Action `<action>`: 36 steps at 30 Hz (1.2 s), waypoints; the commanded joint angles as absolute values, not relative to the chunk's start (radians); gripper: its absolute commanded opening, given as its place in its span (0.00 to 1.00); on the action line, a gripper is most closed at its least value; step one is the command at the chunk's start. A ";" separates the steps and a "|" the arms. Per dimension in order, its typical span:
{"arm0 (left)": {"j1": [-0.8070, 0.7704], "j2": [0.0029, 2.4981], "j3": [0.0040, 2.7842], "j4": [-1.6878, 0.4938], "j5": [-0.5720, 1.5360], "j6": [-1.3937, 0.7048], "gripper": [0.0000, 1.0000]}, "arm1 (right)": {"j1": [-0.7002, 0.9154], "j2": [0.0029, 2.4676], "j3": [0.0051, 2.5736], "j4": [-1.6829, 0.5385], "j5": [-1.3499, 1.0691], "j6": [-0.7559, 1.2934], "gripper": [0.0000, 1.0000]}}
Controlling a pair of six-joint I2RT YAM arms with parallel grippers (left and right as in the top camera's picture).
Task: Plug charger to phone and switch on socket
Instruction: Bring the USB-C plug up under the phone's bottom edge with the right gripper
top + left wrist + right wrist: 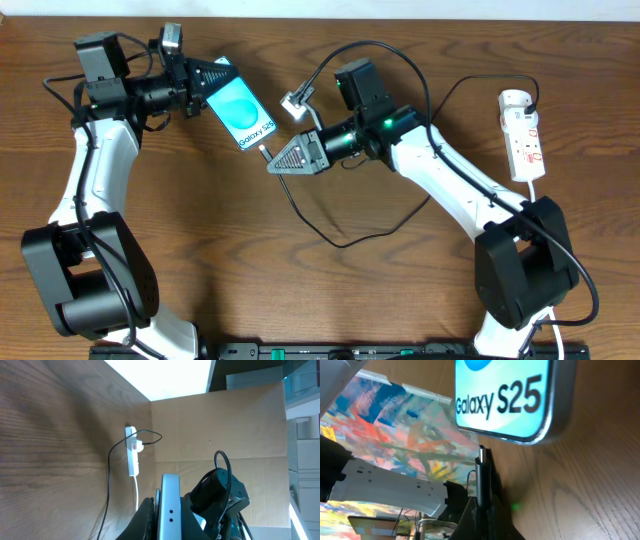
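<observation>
Teal phone (240,113) held tight by left gripper (212,78). Right gripper (283,158) pinches charger (480,467) tip just under phone's bottom edge, not in yet. Socket (524,140) far right of phone, white plug in it. Plugging and switching both left.

A dark wood-grain surface (400,300) fills the scene. A brown cardboard panel (220,425) stands along one edge, bright white light (170,375) beside it. A multicoloured painted sheet (405,425) shows behind.
</observation>
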State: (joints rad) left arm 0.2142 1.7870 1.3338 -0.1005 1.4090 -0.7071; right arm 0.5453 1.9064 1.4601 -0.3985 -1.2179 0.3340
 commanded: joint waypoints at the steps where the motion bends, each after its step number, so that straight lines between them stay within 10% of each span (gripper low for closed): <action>1: 0.219 1.794 1.339 -0.094 1.452 -0.716 0.08 | 0.554 1.903 1.459 -0.392 -1.230 0.353 0.01; 36: 0.219 1.794 1.339 -0.084 1.485 -0.716 0.07 | 0.541 1.903 1.459 -0.352 -1.225 0.388 0.01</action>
